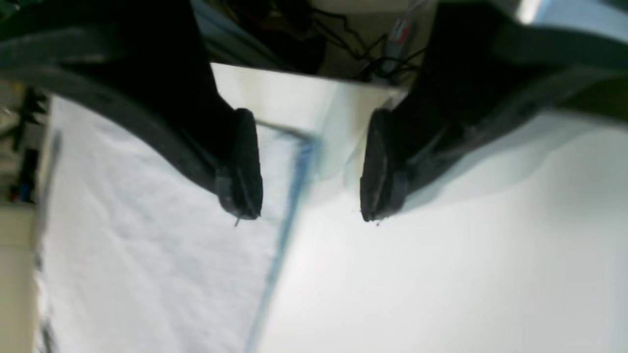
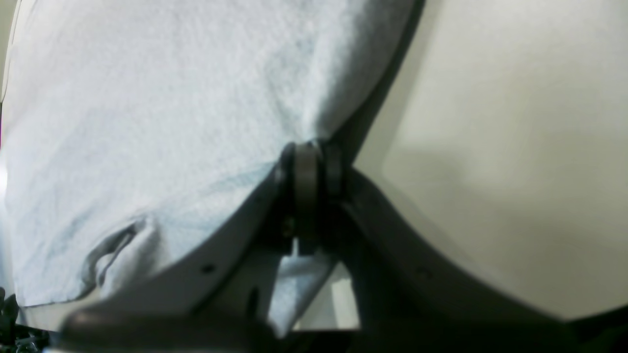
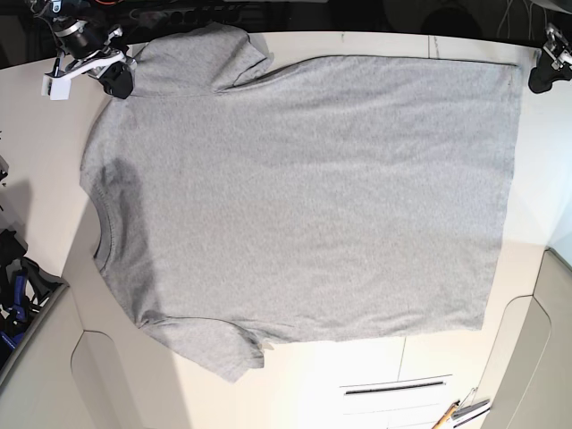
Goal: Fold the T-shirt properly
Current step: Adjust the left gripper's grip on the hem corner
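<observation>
Tabletop (image 3: 375, 375): T-shirt (image 3: 304, 188) (shoulder in right end effector (image 2: 309, 162)).

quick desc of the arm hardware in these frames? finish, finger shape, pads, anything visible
Left gripper: two matte black curved fingers, each tipped with a dark oval rubbery pad. Right gripper: the same black curved fingers, with round dark pads at the tips; one finger's outer face reads light grey. In the base view both grippers appear black, with a white block beside the right one. No markings legible.
</observation>
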